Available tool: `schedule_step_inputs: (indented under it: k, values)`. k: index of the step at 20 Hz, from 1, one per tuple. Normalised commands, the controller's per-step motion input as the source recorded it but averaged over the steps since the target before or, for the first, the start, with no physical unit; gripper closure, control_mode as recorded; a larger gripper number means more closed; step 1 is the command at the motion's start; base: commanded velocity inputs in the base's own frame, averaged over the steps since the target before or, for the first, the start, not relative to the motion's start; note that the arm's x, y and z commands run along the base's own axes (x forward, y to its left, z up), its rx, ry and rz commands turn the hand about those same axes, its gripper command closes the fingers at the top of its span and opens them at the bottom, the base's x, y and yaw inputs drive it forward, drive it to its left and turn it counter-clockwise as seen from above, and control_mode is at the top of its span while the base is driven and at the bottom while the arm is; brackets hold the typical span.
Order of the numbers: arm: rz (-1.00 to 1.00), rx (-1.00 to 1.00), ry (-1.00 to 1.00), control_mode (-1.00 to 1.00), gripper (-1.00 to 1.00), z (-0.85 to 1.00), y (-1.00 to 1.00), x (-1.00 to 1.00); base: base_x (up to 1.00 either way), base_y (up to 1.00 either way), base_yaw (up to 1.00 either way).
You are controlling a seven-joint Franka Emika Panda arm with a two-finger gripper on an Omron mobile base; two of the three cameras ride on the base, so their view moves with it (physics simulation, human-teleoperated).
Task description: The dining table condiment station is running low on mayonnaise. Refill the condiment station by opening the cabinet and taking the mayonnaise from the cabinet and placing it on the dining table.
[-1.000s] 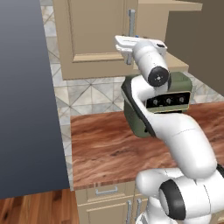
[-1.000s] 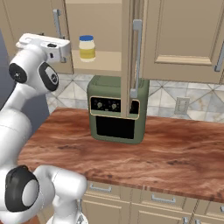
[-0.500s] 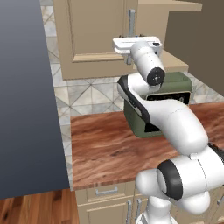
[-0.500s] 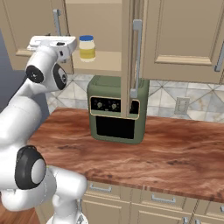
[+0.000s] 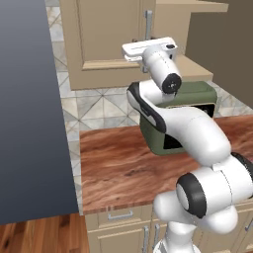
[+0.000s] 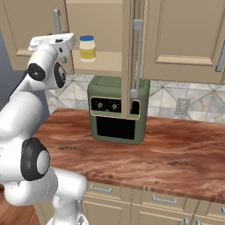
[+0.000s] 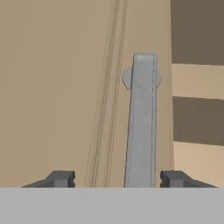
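The mayonnaise (image 6: 87, 48), a blue-lidded jar with a yellowish label, stands on the lower shelf of the cabinet (image 6: 103, 66). The cabinet's right door (image 6: 132, 48) swings out edge-on; its left door (image 5: 106, 44) is shut. My gripper (image 7: 117, 179) is open and raised in front of the left door. Its dark fingertips (image 7: 59, 178) stand either side of that door's silver bar handle (image 7: 141, 127), which runs between them without showing contact. From the base, my white hand (image 6: 52, 42) sits left of the jar, level with it. The dining table is out of view.
A green oven (image 6: 116, 110) stands on the wood counter (image 6: 167, 154) right under the open cabinet. A tall dark grey panel (image 5: 29, 123) walls off the left. Another shut cupboard door (image 6: 184, 35) is to the right, with a wall outlet (image 6: 182, 105) below it.
My hand has edged a little closer to the left door's handle, and the arm's lower links have risen and stretched forward. The jar and both doors stay as they were.
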Motion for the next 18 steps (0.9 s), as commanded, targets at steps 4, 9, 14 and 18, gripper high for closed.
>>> schedule_step_inputs:
  k: [4, 9, 14, 18]
  values:
    - [0.0, -0.06, 0.07, -1.0, 1.0, 0.0, 0.24, 0.36, 0.0, 0.0, 0.0]
    - [0.0, 0.0, 0.27, -1.0, 1.0, -0.02, 0.13, 0.17, 0.0, 0.0, 0.0]
    - [0.0, 0.01, 0.13, -1.0, 1.0, -0.13, 0.23, -0.15, 0.0, 0.0, 0.0]
    - [0.07, 0.02, 0.0, -1.0, 1.0, 0.0, 0.44, -0.67, 0.0, 0.0, 0.0]
